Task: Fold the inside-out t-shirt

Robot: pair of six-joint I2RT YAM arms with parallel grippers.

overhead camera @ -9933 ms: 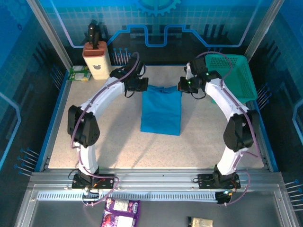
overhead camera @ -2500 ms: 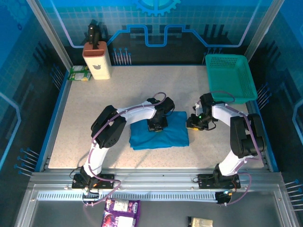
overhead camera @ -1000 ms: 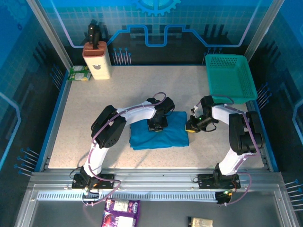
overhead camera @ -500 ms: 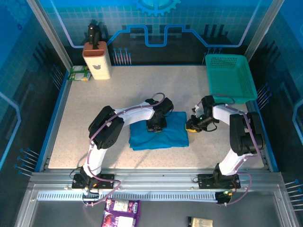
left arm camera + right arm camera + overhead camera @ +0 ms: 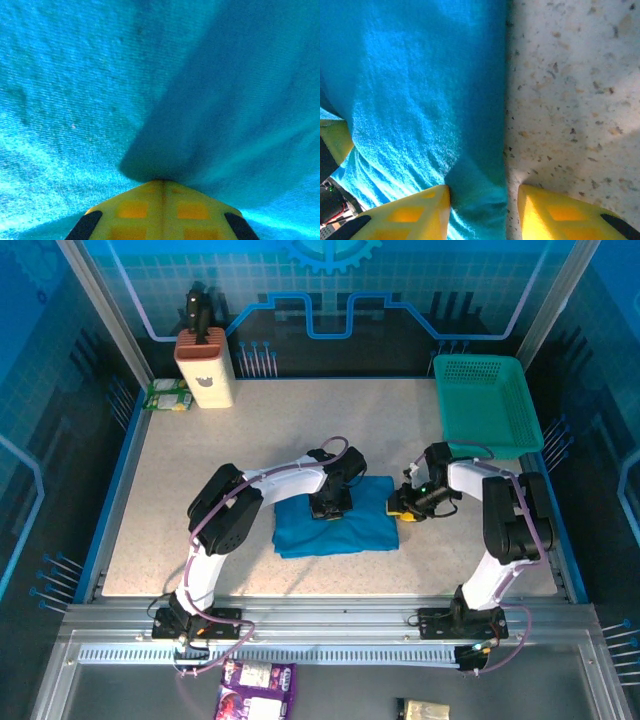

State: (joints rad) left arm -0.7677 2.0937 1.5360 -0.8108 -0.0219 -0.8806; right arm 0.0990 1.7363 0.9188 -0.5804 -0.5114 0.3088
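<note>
Soft, light, floppy shirt [image 5: 352, 526]; pinch its right edge; left pincer [image 5: 161, 192] closed, pressing atop it; right pincer [image 5: 484, 198] open astride that edge.

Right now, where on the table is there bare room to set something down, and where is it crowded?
Bare: the far middle of the table, between the knife block and the basket; the left side beside the shirt; the near strip. Crowded: the centre, where the left gripper and right gripper sit at the shirt.

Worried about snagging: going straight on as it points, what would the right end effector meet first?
Most likely the t-shirt: its edge lies between the fingers of the right end effector; depth unclear.
</note>
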